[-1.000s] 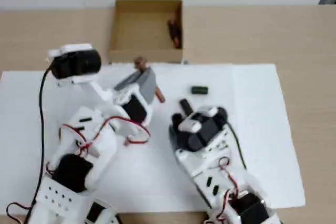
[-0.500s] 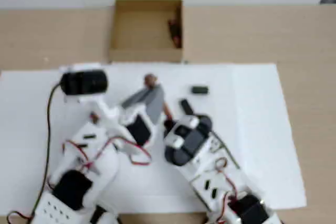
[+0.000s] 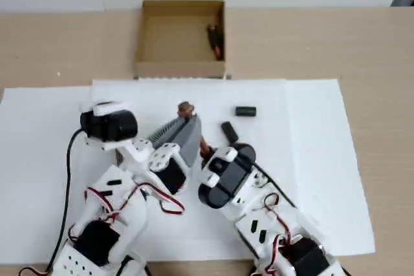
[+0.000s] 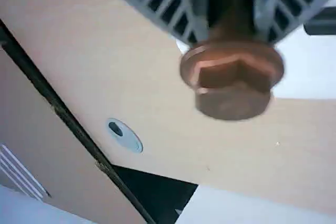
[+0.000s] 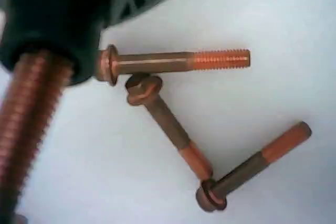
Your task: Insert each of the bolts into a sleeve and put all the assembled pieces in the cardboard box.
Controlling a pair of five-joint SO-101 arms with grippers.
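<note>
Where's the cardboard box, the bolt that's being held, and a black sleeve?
cardboard box (image 3: 171,33), high view, bare floor inside.
held bolt (image 4: 231,77), left wrist view, its hex head.
black sleeve (image 3: 245,111), high view, its middle.

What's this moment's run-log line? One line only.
left gripper: shut on bolt | loose bolts: three | sleeves: two loose | cardboard box: one piece inside

The table (image 3: 381,43) is viewed from a fixed point high above, looking down, with the cardboard box (image 3: 178,69) at the far side. The left wrist view is set very close on a held bolt (image 4: 231,85). The right wrist view is aimed closely down at the white sheet (image 5: 273,14), and its blurred threaded shaft is possibly that bolt.
</note>
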